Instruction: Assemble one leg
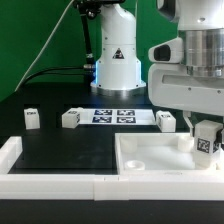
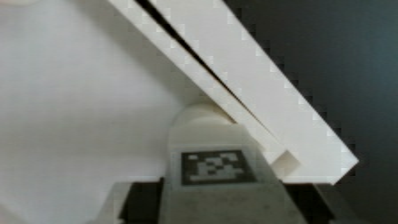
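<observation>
The gripper (image 1: 205, 147) is grasping the leg (image 2: 217, 160) by its flat sides above the panel (image 1: 165, 160), at the exterior view's right. It is likely handling light, stiff and slippery.

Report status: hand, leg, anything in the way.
Hand shut on the leg. Leg upright at the panel's raised edge, exterior view's right; seated or not, cannot tell. Other legs lie apart, behind.

1. Held leg (image 1: 206, 144): small white block, black-and-white tag on its face, upright between the gripper (image 1: 206, 138) fingers, over the panel (image 2: 71, 120), just beside a rail (image 2: 231, 70).
2. From the exterior view's left, lying apart on the table (image 1: 60, 145): first leg (image 1: 32, 118), second leg (image 1: 70, 119), third leg (image 1: 166, 121).
</observation>
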{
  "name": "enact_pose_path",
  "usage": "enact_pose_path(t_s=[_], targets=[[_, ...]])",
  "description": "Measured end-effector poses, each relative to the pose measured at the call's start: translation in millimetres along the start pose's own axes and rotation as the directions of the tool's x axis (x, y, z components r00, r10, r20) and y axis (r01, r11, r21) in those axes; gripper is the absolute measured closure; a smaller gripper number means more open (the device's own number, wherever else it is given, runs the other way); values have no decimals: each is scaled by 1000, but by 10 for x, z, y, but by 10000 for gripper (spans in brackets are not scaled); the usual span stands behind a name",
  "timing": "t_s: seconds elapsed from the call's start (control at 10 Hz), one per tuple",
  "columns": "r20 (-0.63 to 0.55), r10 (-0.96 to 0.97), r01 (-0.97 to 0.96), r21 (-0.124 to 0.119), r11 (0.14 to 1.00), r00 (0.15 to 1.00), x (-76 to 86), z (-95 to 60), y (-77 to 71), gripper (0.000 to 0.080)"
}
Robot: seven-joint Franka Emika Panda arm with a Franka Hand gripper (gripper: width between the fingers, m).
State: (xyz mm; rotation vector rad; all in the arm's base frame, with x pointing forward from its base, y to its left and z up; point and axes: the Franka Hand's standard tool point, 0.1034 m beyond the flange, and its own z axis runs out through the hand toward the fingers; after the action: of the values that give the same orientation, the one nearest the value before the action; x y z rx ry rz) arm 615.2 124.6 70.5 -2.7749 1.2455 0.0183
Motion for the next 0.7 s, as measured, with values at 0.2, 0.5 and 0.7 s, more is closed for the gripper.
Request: enact_pose_path(t_s=[0.2,0.5,0.7], targets=[[5,1,-1,3,1000,1000,-7,3,-3,500],[10,-209,209,-13,978,978,-48,-13,-47,193],[6,-440,440,-22,898,898,-76,-13,-76,153]])
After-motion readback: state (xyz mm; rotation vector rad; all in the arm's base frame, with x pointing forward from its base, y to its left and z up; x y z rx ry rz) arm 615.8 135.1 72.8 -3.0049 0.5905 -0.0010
